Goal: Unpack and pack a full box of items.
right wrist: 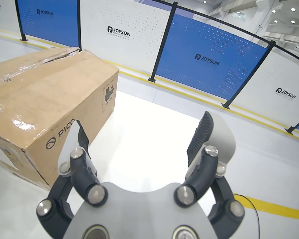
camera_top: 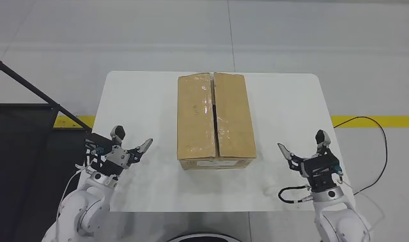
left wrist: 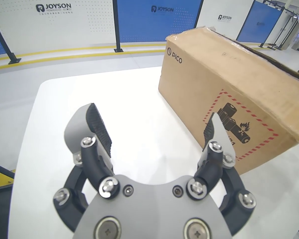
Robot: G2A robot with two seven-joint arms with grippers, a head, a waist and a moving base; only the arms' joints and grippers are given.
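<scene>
Left pincer [camera_top: 133, 138]: released, jaws spread wide, holding nothing, over the table's left side.
Right pincer [camera_top: 300, 142]: likewise released, empty.
Box [camera_top: 215, 119]: mid-table between them, flaps closed. The pincers flank it, probably staged to open it.

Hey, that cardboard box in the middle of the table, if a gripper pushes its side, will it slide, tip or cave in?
The cardboard box sits low and broad, so it would probably slide, not tip. Its side walls look stiff; the top flaps, with a dark gap along the seam, might give under pressure.
</scene>
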